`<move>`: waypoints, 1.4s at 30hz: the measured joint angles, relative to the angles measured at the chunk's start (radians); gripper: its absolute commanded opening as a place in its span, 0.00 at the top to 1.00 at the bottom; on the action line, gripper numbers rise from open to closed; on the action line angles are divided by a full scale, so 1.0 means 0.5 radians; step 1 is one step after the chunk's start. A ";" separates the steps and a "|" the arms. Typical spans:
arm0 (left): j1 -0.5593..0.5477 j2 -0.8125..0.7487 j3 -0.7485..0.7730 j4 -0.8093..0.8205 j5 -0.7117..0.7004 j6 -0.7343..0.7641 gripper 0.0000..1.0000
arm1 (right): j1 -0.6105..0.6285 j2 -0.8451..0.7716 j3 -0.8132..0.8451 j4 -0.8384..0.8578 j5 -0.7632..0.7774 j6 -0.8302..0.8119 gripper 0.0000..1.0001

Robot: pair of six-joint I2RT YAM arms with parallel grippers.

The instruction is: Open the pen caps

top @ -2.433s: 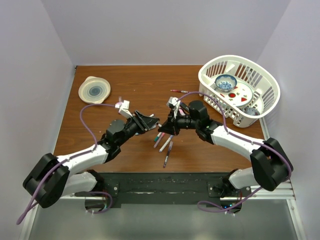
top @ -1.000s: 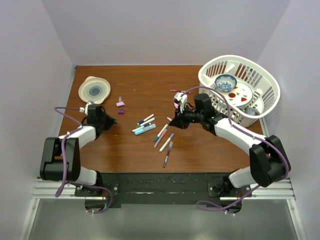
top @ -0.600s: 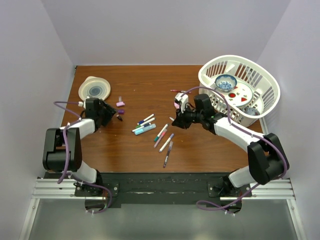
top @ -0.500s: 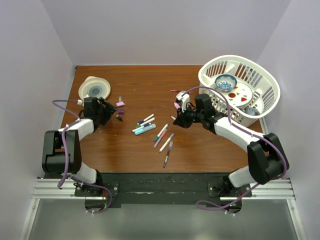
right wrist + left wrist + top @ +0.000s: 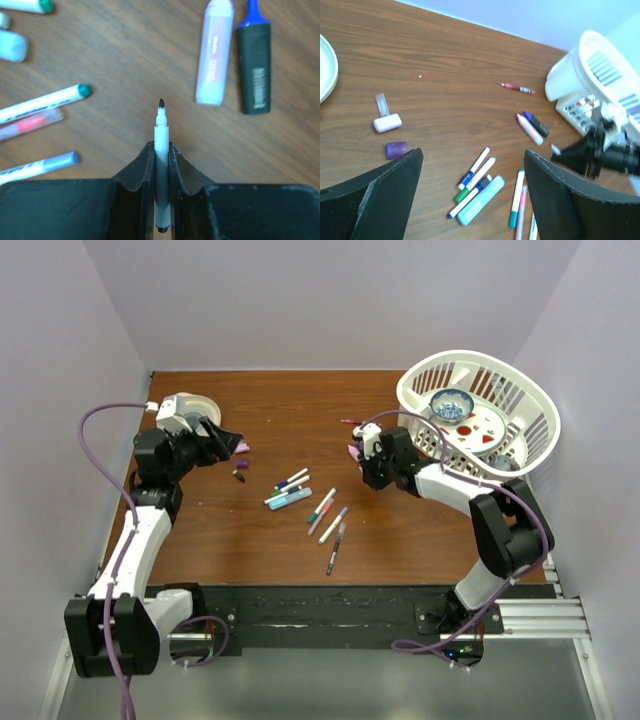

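In the right wrist view my right gripper [image 5: 161, 148] is shut on a slim white pen [image 5: 161, 131] whose bare black tip points at the table. An uncapped pink highlighter [image 5: 214, 55] and a black highlighter [image 5: 254, 67] with a bare blue tip lie just beyond it. My left gripper [image 5: 472, 197] hangs open and empty above the table, raised at the left [image 5: 226, 440]. Below it lie a pink cap [image 5: 387, 122] and a purple cap [image 5: 396, 149]. A small dark cap [image 5: 238, 476] lies near them. Several capped pens [image 5: 475, 180] lie mid-table beside a teal highlighter [image 5: 480, 201].
A white basket [image 5: 530, 405] holding dishes stands at the back right, close behind the right arm. A pale plate [image 5: 185, 412] sits at the back left, behind the left arm. A thin red pen [image 5: 517, 88] lies alone near the basket. More slim pens [image 5: 335, 530] lie toward the front.
My left gripper opened and lifted away from the caps, leaving a small dark cap beside them. The right gripper kept its hold on the pen and shifted slightly toward the highlighters.
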 measured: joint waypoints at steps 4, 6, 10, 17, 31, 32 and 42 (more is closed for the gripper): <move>-0.049 -0.153 -0.106 -0.080 0.047 0.128 0.12 | 0.001 0.150 0.152 -0.047 0.058 -0.043 0.77; -0.080 -0.152 -0.113 -0.133 0.066 0.167 0.12 | 0.001 0.195 0.202 -0.081 0.070 -0.060 0.75; -0.093 -0.134 -0.114 -0.172 0.109 0.204 0.12 | 0.001 0.315 0.342 -0.175 0.093 -0.089 0.69; -0.093 -0.122 -0.114 -0.179 0.169 0.218 0.12 | 0.001 0.438 0.481 -0.272 0.160 -0.131 0.64; -0.092 -0.107 -0.136 -0.134 0.314 0.219 0.10 | -0.073 0.086 0.492 -0.681 -0.547 -0.561 0.48; -0.093 -0.099 -0.136 -0.127 0.327 0.219 0.10 | -0.085 0.064 0.488 -0.703 -0.637 -0.588 0.48; -0.092 -0.034 -0.137 -0.092 0.420 0.215 0.10 | -0.240 0.024 0.436 -0.806 -1.125 -0.696 0.48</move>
